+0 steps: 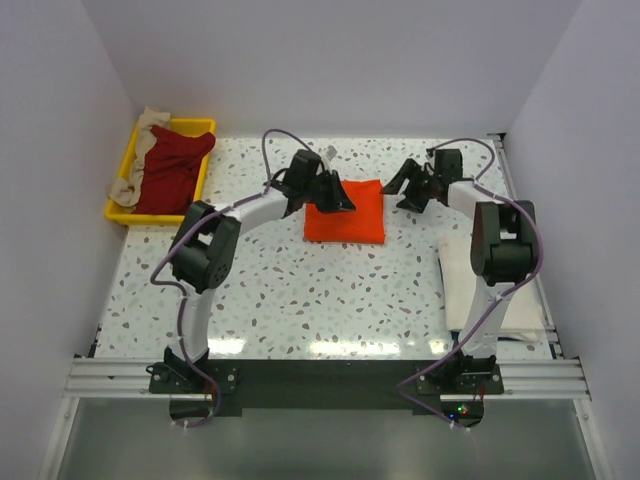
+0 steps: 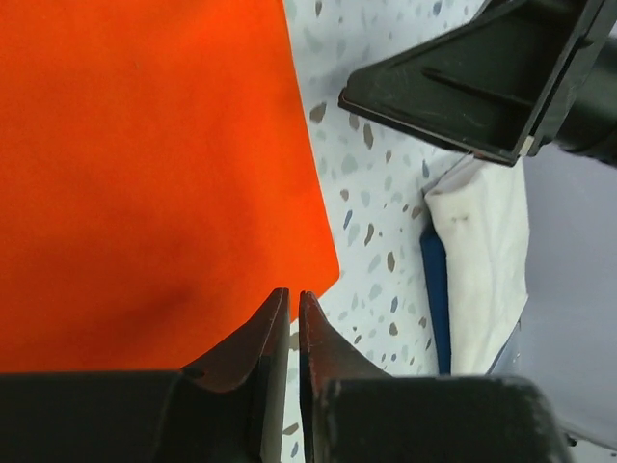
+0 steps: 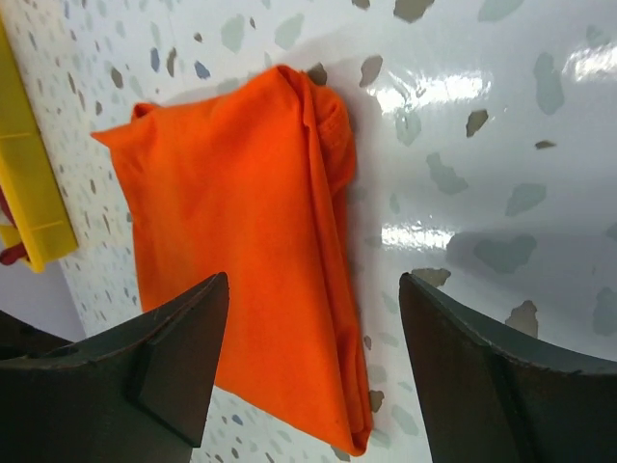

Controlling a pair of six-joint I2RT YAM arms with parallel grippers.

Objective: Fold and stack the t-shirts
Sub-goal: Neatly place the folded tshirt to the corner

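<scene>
I logged: folded bright-orange cloth t-shirt (image 1: 345,212) between tools; left tool (image 2: 294,299) at its edge, barely parted, empty; right tool (image 3: 313,282) gaping, empty.

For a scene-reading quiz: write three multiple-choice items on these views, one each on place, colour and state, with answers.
1. The dark red shirt lies: A in the yellow tray; B on a chair; C on the floor.
2. The folded shirt is: A beige; B orange; C blue.
3. The right gripper is: A shut on cloth; B open, holding nothing; C out of view.
Answers: 1 A, the tray at the far left holds it; 2 B, bright orange in every view; 3 B, its jaws stand wide apart, gripping nothing.
</scene>
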